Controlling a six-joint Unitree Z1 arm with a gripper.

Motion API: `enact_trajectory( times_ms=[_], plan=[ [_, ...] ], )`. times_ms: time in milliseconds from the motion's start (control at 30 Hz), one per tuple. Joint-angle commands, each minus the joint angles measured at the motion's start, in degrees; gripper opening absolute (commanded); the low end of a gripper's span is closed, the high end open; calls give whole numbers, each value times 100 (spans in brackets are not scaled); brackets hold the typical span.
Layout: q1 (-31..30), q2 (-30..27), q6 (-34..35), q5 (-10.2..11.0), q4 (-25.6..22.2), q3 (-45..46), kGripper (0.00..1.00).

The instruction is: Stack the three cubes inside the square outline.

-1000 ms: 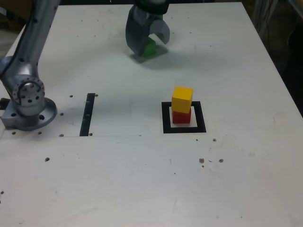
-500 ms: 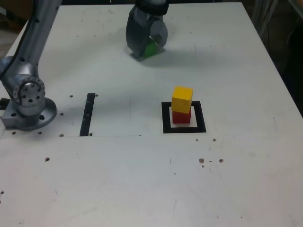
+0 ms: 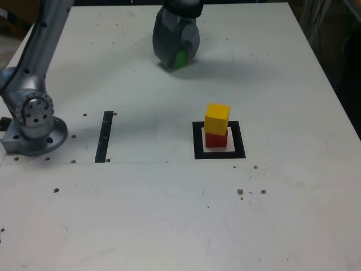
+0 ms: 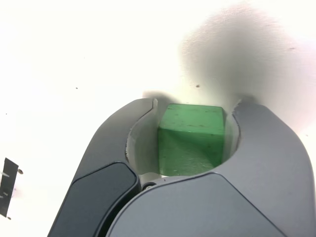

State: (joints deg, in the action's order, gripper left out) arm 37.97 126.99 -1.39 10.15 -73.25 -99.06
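A white surface (image 3: 169,214) carries everything. The fingers (image 4: 195,106) are nearly closed around the green cube (image 4: 192,138), which sits between them on the surface; contact on both sides is unclear. Well apart from them, yellow cube (image 3: 217,118) tops red cube (image 3: 215,139) inside the square outline (image 3: 197,149).

Exterior view: even, moderately bright light, slightly soft and noisy, with a soft shadow on the bench (image 3: 271,62) to the right of the gripper (image 3: 176,56) in the upper middle of the frame. Wrist view: bench blown out to near-white glare, a blurry grey shadow patch upper right, close jaws soft-edged, green cube (image 4: 191,139) reasonably sharp.
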Motion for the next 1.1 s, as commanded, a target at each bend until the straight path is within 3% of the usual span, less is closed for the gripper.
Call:
enact_trajectory(
  times_ms=[0,100,333,600,900,1067],
  plan=[
    [-52,-1,-36,62,-161,-166,16],
    [-94,4,-134,88,-369,-338,15],
    [-432,-235,-715,-81,-667,-570,14],
    [-1595,-805,-729,35,-1028,-573,14],
    [-2934,-1455,-553,-110,-1723,-900,14],
    [-3404,-1514,-322,-223,-1829,-853,15]
  ],
)
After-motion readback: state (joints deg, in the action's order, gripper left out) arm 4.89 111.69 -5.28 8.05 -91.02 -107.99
